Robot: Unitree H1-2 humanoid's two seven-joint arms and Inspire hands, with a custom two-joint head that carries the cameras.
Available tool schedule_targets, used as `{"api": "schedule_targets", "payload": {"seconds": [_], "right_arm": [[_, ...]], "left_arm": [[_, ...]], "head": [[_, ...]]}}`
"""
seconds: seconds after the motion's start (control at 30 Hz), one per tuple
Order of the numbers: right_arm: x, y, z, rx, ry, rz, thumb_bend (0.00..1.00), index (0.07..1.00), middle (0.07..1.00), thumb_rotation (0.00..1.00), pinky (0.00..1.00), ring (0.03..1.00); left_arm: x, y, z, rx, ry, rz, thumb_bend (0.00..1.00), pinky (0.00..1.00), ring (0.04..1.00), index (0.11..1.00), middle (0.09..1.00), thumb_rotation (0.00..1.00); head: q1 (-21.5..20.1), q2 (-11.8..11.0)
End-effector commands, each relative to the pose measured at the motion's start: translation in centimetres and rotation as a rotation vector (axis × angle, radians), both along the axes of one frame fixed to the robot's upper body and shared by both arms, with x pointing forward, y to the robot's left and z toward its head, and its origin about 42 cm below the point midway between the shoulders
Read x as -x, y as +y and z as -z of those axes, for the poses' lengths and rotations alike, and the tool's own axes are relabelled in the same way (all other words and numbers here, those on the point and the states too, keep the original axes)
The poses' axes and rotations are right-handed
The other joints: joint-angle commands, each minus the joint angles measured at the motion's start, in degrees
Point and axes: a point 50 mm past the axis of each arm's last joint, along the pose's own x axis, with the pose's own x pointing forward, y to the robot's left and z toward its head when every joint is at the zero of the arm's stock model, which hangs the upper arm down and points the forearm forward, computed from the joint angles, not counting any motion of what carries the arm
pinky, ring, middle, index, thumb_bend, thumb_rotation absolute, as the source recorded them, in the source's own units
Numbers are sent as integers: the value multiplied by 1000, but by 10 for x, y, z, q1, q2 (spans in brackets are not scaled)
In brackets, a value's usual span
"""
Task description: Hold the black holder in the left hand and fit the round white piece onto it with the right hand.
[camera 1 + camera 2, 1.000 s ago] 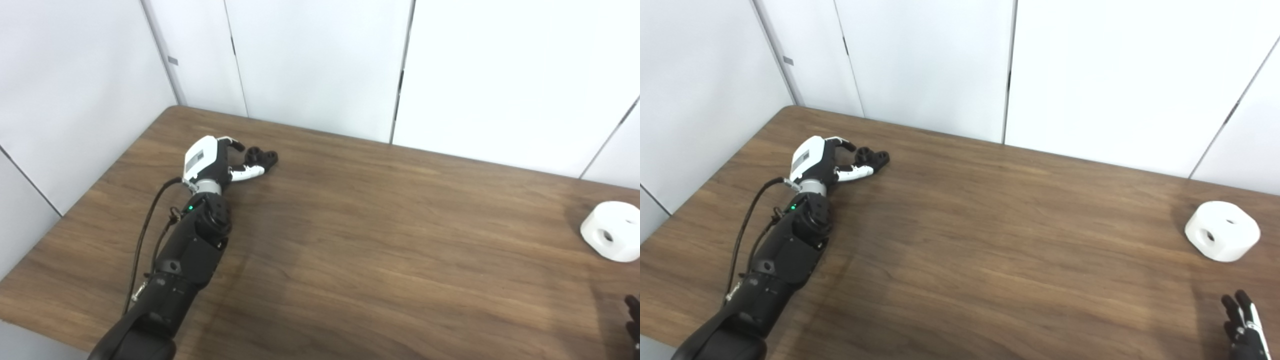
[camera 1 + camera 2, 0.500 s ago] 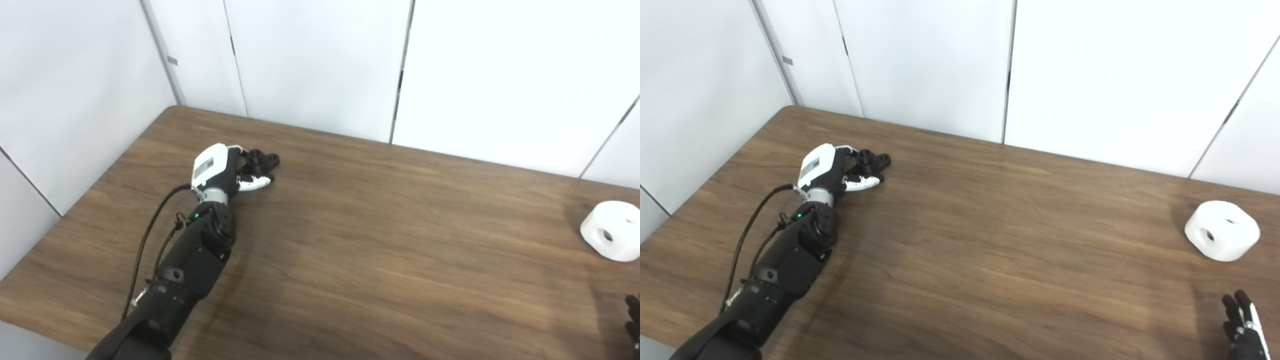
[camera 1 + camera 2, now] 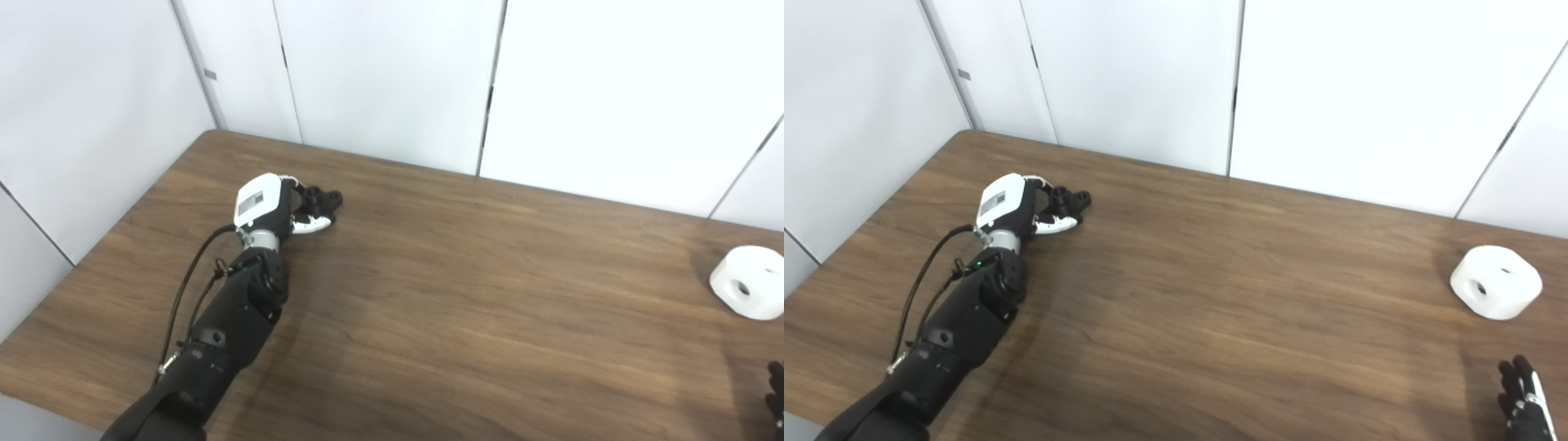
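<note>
Left eye view shows the left robot hand (image 3: 269,205) at the far left of the tabletop (image 3: 465,294), fingers curled around the black holder (image 3: 320,199), which sits on the wood. Well apart, the round white piece (image 3: 1496,290) lies near the right edge. Only the right robot hand (image 3: 1524,399)'s extended fingertips show, holding nothing.

I see a dark wood-grain table (image 3: 465,318) filling the lower frame, and plain white wall panels (image 3: 386,73) with thin seams across the top.
</note>
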Motion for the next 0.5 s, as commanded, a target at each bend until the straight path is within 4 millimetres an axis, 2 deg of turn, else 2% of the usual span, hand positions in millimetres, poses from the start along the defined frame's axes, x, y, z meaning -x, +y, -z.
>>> {"api": "schedule_targets", "payload": {"seconds": [0.0,0.2,0.47], "right_arm": [[14,7,18,-35,78,3,585,1000,975,1000,1000,1000],[14,6,19,-34,77,2,582,1000,969,1000,1000,1000],[14,4,18,-21,93,1,589,1000,970,1000,1000,1000]], "left_arm": [[-8,8,-16,-60,-33,-14,819,954,919,589,849,216],[-7,9,-16,-53,-43,-19,819,944,911,593,841,213],[-6,10,-15,-20,-62,-26,825,948,915,724,846,239]], "head": [[1,1],[1,2],[3,3]]}}
